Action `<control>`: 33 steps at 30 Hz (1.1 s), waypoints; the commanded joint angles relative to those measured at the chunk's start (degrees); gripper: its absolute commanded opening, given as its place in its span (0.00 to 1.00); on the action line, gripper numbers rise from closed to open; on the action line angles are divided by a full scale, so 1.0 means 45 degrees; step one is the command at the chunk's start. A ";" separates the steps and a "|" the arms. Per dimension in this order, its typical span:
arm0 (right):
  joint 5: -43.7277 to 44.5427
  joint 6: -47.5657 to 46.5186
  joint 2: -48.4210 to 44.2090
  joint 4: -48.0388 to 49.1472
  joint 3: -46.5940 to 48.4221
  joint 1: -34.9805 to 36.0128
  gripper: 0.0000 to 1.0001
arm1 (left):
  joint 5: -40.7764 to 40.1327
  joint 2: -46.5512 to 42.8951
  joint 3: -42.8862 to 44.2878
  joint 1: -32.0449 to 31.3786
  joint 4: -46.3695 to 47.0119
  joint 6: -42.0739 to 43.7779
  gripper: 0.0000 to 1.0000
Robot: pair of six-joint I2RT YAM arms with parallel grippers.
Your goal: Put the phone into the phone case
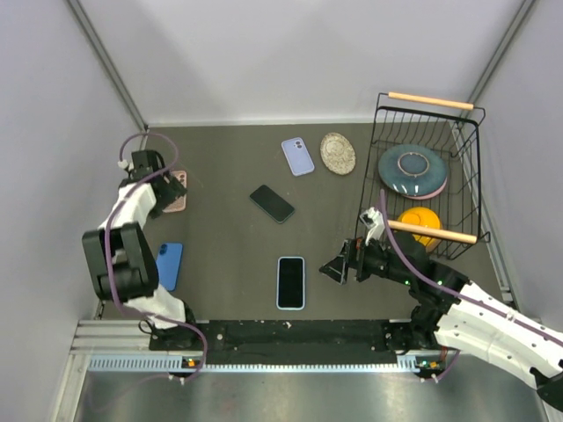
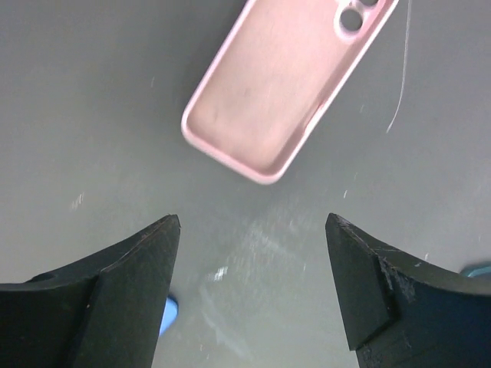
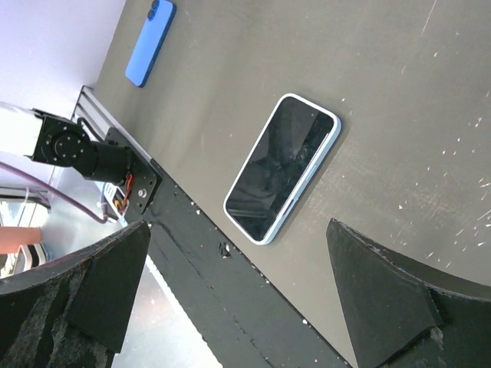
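Top and wrist views of the reach towards the case. The left gripper (image 2: 252, 222) is held just above the table (image 1: 229, 158) at its far left, with the jaws spread and nothing between them. The pink case (image 2: 288, 84) lies directly ahead of the fingertips, hollow side up, empty, with its camera cut-out at the end away from the gripper. The right gripper (image 1: 332, 268) is likewise spread wide and empty, and is aimed at a phone with a pale blue rim (image 3: 282, 166), which lies screen up near the front edge and appears to be cased already. A bare black phone (image 1: 272, 203) lies near the middle of the table, well apart from both grippers, and a blue phone (image 1: 169, 265) lies beside the left arm's base. The step in hand is judged to be an early one, since no phone is gripped and the pink case is not yet filled. For the next move, the pink case is to be pinched by the left gripper and shifted on the table.
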 commanded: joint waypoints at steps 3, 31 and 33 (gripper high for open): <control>0.0090 -0.0818 0.0088 0.0611 0.0161 0.0060 0.99 | -0.0726 0.2801 0.3592 0.0178 -0.0361 0.1954 0.75; 0.0345 -0.1113 0.0383 0.0415 0.0591 0.0060 0.99 | 0.1710 0.6187 0.5900 0.1057 -0.2470 0.2467 0.04; 0.0344 -0.1016 0.0245 0.0415 0.0493 0.0060 0.99 | 0.2005 0.5894 0.5492 0.0921 -0.2471 0.2330 0.00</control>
